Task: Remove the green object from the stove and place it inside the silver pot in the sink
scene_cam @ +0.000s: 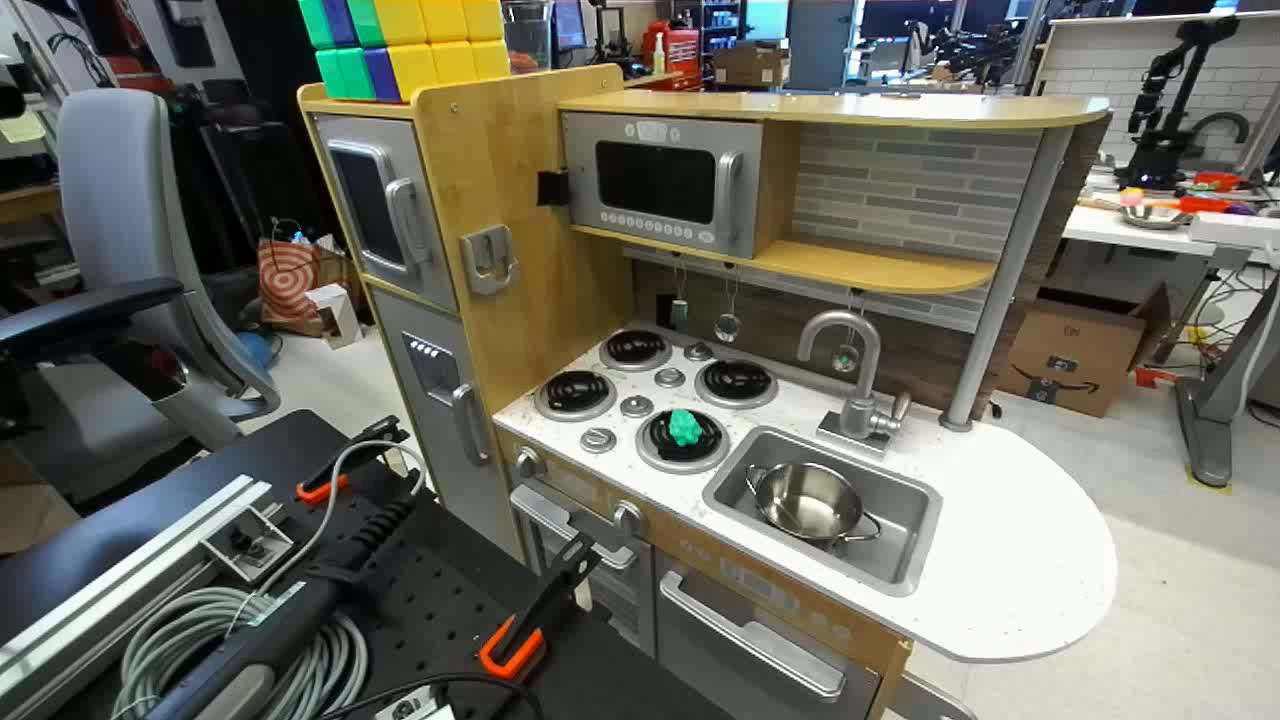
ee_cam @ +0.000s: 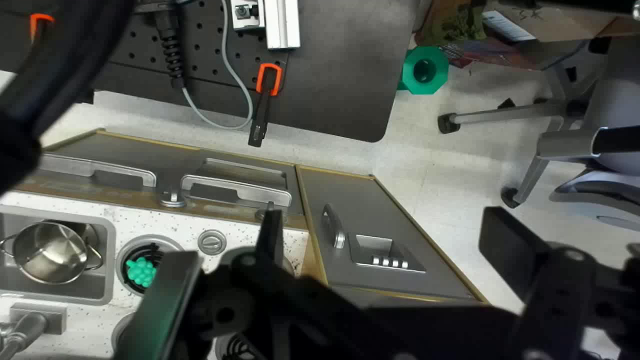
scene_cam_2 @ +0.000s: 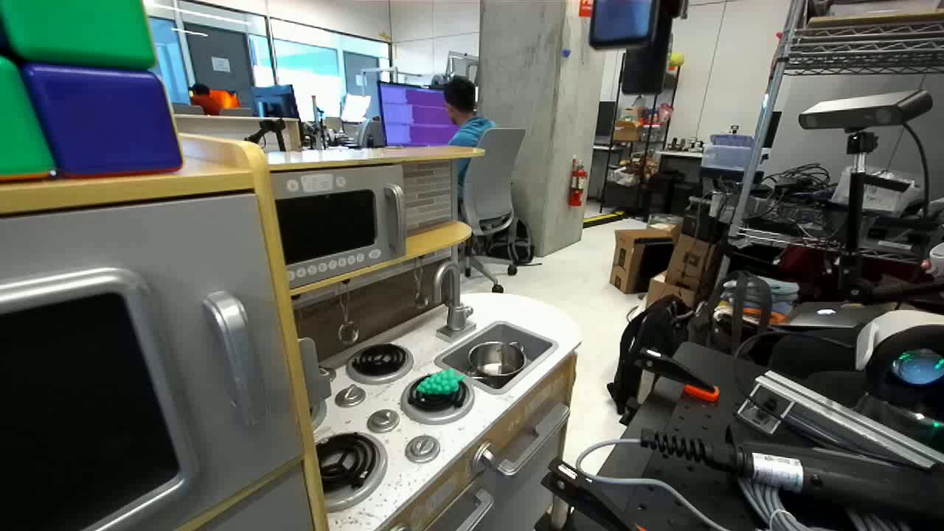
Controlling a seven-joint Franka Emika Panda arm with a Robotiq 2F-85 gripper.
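The green object (scene_cam: 685, 427), bumpy like a bunch of grapes, lies on a black burner of the white stove (scene_cam: 655, 403), the burner nearest the sink and front edge. It also shows in an exterior view (scene_cam_2: 440, 382) and in the wrist view (ee_cam: 141, 271). The silver pot (scene_cam: 808, 500) stands upright in the sink (scene_cam: 915, 545); both show in the wrist view too, the pot (ee_cam: 50, 252) at far left. My gripper (ee_cam: 387, 242) is open and empty in the wrist view, fingers wide apart, high above the kitchen's fridge side, away from the green object.
The curved faucet (scene_cam: 860, 370) rises behind the sink. The microwave shelf (scene_cam: 660, 185) overhangs the rear burners. A tall wooden fridge cabinet (scene_cam: 515, 250) stands beside the stove. A black table (scene_cam: 430, 560) with clamps and cables faces the kitchen. Colored blocks (scene_cam: 410, 45) top the cabinet.
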